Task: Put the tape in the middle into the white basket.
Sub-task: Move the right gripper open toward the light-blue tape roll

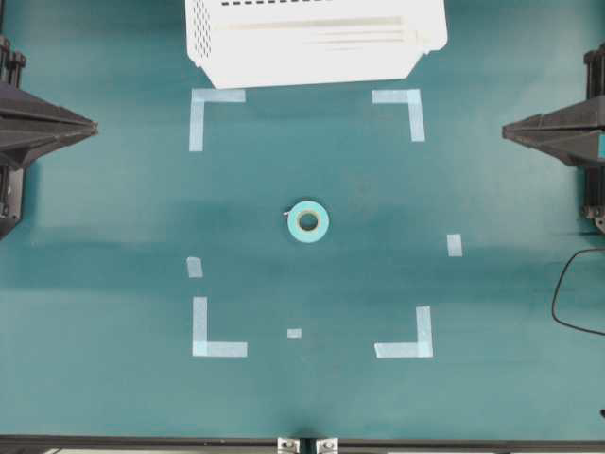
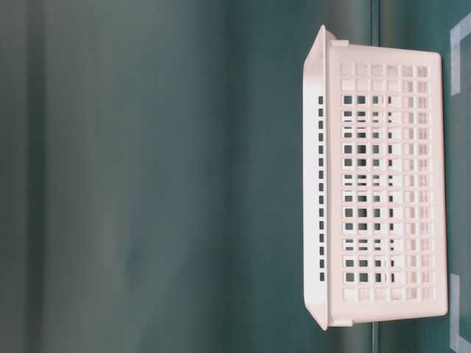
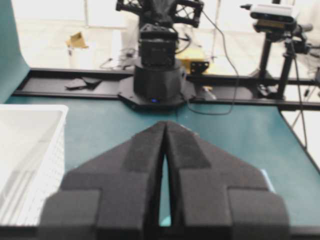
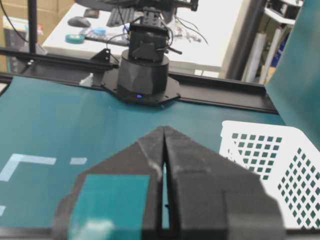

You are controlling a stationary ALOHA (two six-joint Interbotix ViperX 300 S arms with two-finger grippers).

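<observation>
The tape [image 1: 308, 222], a small light teal roll with a tan core, lies flat in the middle of the teal table. The white basket [image 1: 312, 43] stands at the table's far edge, its slotted side [image 2: 383, 191] in the right part of the table-level view; its rim [image 3: 30, 112] and wall [image 4: 280, 160] show in the wrist views. My left gripper [image 1: 95, 126] rests at the left edge and my right gripper [image 1: 506, 132] at the right edge, both far from the tape. Each is shut with fingertips touching [image 3: 165, 124] [image 4: 164, 129] and holds nothing.
Pale blue tape corner marks [image 1: 216, 109] [image 1: 404, 109] [image 1: 216, 331] [image 1: 408, 339] frame the middle area, with small strips [image 1: 455, 244] [image 1: 194, 267] [image 1: 294, 333] nearby. A black cable [image 1: 567, 293] loops at the right edge. The opposite arm bases [image 3: 152, 85] [image 4: 142, 75] stand across the table.
</observation>
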